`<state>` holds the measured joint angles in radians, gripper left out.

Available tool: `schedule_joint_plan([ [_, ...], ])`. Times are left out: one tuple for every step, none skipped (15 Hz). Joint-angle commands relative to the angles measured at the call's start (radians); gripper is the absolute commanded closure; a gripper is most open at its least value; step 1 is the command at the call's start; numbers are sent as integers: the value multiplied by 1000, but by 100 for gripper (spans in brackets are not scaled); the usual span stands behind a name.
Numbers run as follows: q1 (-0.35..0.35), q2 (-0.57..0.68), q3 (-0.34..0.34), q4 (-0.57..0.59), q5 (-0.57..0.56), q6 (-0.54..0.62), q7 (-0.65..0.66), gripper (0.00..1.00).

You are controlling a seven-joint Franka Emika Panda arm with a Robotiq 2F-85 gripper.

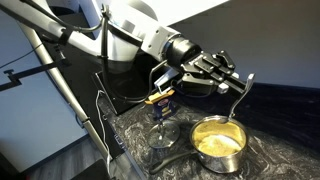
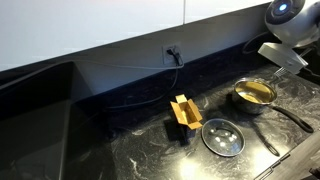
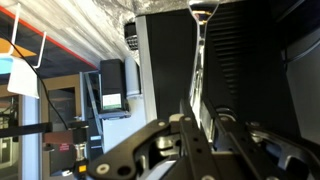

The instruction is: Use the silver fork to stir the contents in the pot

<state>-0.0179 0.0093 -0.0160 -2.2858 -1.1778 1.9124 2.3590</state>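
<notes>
Jaws pinching the silver fork low on its handle, tines pointing away from the gripper. In an exterior view the fork hangs centre-right, tip just above the pot on the worktop. It's not in the contents yet, I think. The end grip likely keeps the jaws clear of food.

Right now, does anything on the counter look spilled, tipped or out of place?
Nothing stands out. The pot sits upright with its food inside, none visibly spilled on the counter, and the gripper holds the fork near it.
</notes>
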Motion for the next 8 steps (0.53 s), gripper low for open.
schedule_joint_plan([
  [-22, -113, -25, -116, 107, 173, -44, 96],
  [-24, -131, -30, -141, 141, 223, -60, 96],
  [-25, -148, -36, -167, 175, 275, -81, 96],
  [-24, -165, -40, -191, 212, 323, -106, 96],
  [-21, -180, -42, -215, 249, 373, -125, 96],
  [-19, -191, -41, -235, 283, 414, -146, 96],
  [-16, -199, -35, -252, 305, 453, -144, 96],
  [-13, -197, -23, -260, 312, 480, -114, 96],
])
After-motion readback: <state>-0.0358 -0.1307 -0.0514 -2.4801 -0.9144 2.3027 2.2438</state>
